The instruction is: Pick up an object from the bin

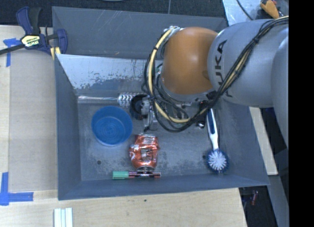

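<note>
Nearest us, at 6 o'clock, a green-and-red pen (136, 174) lies along the front wall of the bin (68, 137), with a crumpled red wrapper (143, 155) just behind it. A blue bowl (112, 125) sits at 9 o'clock and a blue-handled brush (214, 145) at 4. Farther back, the gripper (149, 115) hangs just beyond the wrapper, beside a small silver-and-black thing (131, 100) at 11. Under the cables we cannot tell whether it is spread or pressed together. The wrapper is probably our handiest pick, so we should descend straight, clear of the pen.
</note>
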